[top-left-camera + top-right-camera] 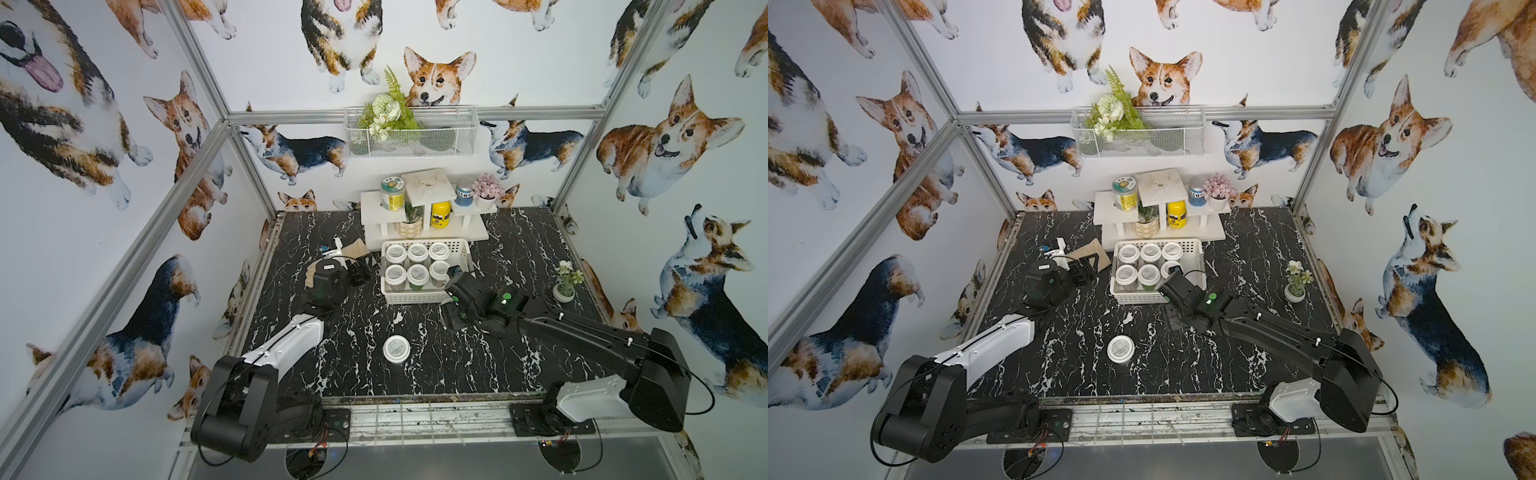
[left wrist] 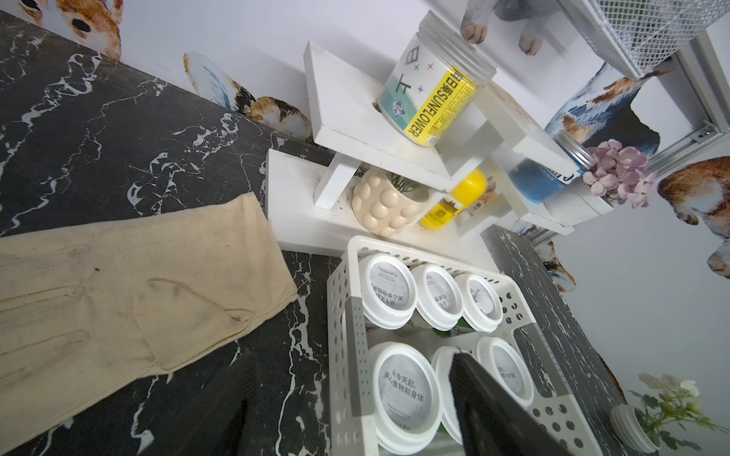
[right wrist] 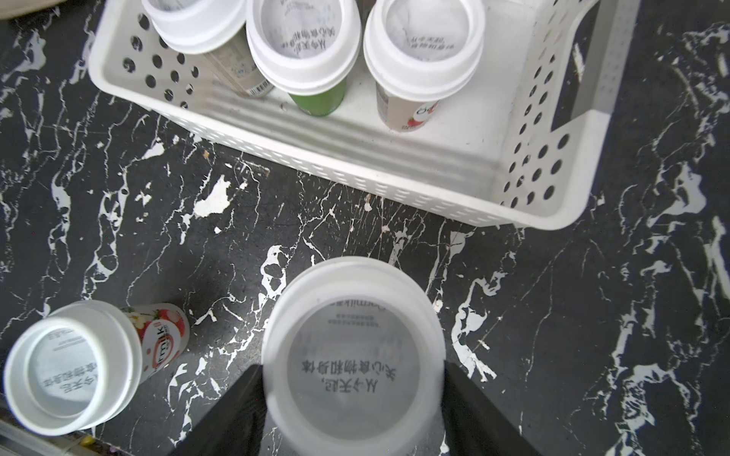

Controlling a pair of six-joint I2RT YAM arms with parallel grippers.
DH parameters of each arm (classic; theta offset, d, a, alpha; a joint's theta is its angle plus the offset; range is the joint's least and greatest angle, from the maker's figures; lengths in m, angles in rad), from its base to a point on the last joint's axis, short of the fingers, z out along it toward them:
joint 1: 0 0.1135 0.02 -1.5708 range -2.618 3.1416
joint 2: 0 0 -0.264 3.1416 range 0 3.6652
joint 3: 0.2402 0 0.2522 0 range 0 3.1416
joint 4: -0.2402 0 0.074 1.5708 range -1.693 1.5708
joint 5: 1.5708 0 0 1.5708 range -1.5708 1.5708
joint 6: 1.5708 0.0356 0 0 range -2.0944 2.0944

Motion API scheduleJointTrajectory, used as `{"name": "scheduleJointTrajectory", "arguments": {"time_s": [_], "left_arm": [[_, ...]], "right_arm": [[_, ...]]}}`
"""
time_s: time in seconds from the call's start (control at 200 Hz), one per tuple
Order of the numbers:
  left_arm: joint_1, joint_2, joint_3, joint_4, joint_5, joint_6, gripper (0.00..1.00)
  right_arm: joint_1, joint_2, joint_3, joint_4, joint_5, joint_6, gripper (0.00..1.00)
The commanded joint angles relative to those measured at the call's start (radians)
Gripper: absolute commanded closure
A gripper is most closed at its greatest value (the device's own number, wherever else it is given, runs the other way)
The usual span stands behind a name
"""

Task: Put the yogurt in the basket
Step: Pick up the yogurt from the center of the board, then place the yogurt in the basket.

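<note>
The right end effector (image 1: 453,316) is clenched on a yogurt jar (image 3: 353,355). Its dark fingers (image 3: 233,418) lie against both sides of the wide white lid, just outside the near wall of the basket (image 1: 415,296). The top views hide this jar under the arm, and whether it stands on the black marble-patterned worktop (image 1: 332,374) or hangs above it cannot be told. Inside the white perforated basket six more jars (image 1: 417,274) stand upright in two rows of three, filling its left part. One loose jar (image 1: 396,349) stands lid up on the worktop, well apart from the basket toward the near edge. The left end effector (image 1: 360,272) hangs released, fingers apart and holding nothing, just beside the basket's left wall and near a beige glove (image 2: 138,308) lying flat on the worktop.
</note>
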Motion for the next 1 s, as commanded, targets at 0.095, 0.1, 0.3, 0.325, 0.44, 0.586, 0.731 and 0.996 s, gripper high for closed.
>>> {"name": "scheduleJointTrajectory", "arguments": {"time_s": [0.095,0.1,0.3,0.325,0.44,0.586,0.731,0.996], "left_arm": [[0.001,-0.001,0.002,0.026,0.01,0.006,0.19],[0.0,-0.001,0.001,0.026,0.011,0.007,0.19],[0.001,0.0,0.003,0.026,0.012,0.005,0.19],[0.001,0.001,0.004,0.026,0.013,0.007,0.19],[0.001,0.001,0.003,0.026,0.012,0.004,0.19],[0.002,0.004,0.005,0.025,0.014,0.005,0.19],[0.002,0.004,0.005,0.025,0.014,0.004,0.19],[0.002,0.005,0.008,0.022,0.015,0.007,0.19]], "right_arm": [[-0.016,-0.012,0.088,-0.096,-0.017,-0.024,0.28],[-0.016,-0.013,0.089,-0.096,-0.018,-0.025,0.28],[-0.081,-0.027,0.177,-0.122,-0.068,-0.064,0.27],[-0.095,-0.028,0.189,-0.125,-0.076,-0.071,0.26],[-0.16,-0.022,0.246,-0.144,-0.108,-0.1,0.26],[-0.237,0.011,0.296,-0.152,-0.132,-0.145,0.26],[-0.315,0.068,0.322,-0.125,-0.156,-0.196,0.26],[-0.423,0.196,0.39,-0.044,-0.183,-0.26,0.26]]}}
